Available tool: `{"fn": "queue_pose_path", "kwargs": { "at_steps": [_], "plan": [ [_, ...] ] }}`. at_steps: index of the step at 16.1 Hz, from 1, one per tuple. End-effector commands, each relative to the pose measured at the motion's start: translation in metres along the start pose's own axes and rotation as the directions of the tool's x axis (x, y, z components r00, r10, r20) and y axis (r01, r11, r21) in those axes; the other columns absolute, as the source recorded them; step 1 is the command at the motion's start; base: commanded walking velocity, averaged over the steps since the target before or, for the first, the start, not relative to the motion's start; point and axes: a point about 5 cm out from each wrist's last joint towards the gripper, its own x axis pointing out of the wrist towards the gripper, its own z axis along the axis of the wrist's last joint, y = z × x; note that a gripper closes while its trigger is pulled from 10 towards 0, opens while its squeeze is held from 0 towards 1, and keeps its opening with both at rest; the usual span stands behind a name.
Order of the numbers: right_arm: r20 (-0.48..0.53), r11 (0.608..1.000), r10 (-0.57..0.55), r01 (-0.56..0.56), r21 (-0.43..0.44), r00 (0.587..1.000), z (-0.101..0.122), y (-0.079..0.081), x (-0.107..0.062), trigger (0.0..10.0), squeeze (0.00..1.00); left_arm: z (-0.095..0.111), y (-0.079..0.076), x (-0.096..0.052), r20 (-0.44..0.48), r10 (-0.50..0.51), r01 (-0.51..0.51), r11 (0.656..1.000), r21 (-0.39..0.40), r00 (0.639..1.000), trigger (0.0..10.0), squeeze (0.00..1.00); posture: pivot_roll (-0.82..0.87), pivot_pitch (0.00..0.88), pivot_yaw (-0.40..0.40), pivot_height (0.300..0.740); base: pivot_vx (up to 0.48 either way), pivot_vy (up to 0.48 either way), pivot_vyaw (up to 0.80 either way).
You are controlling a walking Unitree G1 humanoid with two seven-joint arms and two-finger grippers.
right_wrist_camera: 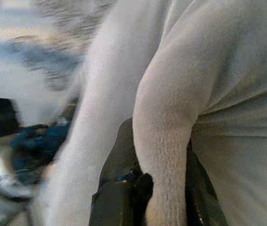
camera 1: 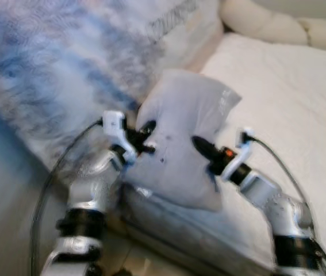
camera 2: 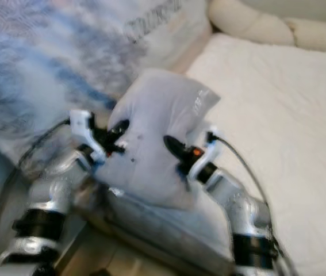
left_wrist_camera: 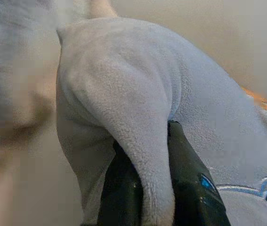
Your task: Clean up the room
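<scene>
You're looking at a grey fleece pillow [camera 1: 185, 144] hanging dead centre in the head views, and both arms are gripping it over the near edge of the bed [camera 1: 277, 115]. Your left gripper [camera 1: 144, 138] is biting in at the pillow's 9 o'clock edge, and the left wrist view is showing a fold of fleece squeezed between the two black fingers [left_wrist_camera: 124, 193], so that pincer is pinching the pillow. Your right gripper [camera 1: 204, 150] is coming in at about 4 o'clock on the pillow's face, and the right wrist view is showing the same thing: a ridge of pale fleece pressed between its fingers [right_wrist_camera: 119, 179]. The pillow's lower edge is sagging toward 6 o'clock, and its far side is facing away from you. At 10 o'clock a blue and white patterned fabric [camera 1: 53, 63] is smearing into blur, so I can't tell whether it's a blanket or a cover. At 1 o'clock a cream cushion [camera 1: 277, 26] is lying along the head of the white bed, cut off by the frame. Small dark specks are showing on the pillow near the left fingers; they're too blurred to make out. Both forearms are running out of frame at 7 and 5 o'clock.
</scene>
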Motion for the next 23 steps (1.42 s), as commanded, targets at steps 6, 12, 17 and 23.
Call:
{"fn": "queue_pose_path", "kwargs": {
  "at_steps": [6, 12, 17, 23],
  "plan": [
    [0.010, 0.995, 0.097, -0.097, -0.003, 0.995, 0.000, 0.019, 0.013, 10.0, 0.00, 0.006, -0.009, 0.008, -0.034, -0.090, 0.092, 0.994, 0.064, 0.995, 10.0, 0.00, -0.01, 0.000, 0.025, 0.740, 0.000, 0.000, 0.00],
    [0.035, 0.998, 0.036, -0.034, -0.056, 0.999, 0.009, 0.012, 0.025, 10.0, 0.00, -0.006, 0.006, 0.016, -0.166, 0.018, 0.012, 0.984, 0.178, 0.986, 10.0, 0.00, -0.03, 0.000, 0.028, 0.740, 0.000, 0.000, 0.00],
    [0.046, 0.988, -0.112, 0.117, -0.099, 0.993, 0.026, -0.017, 0.052, 10.0, 0.00, 0.014, 0.016, 0.037, -0.158, 0.075, -0.013, 0.933, 0.361, 0.985, 10.0, 0.00, -0.03, 0.000, 0.033, 0.740, 0.000, 0.000, 0.00],
    [0.131, 0.957, -0.223, 0.243, -0.159, 0.966, 0.062, -0.024, 0.074, 10.0, 0.00, 0.044, 0.016, 0.059, -0.102, 0.142, -0.075, 0.869, 0.488, 0.985, 10.0, 0.00, -0.02, 0.000, 0.016, 0.740, 0.000, 0.000, 0.00]
  ]
}}
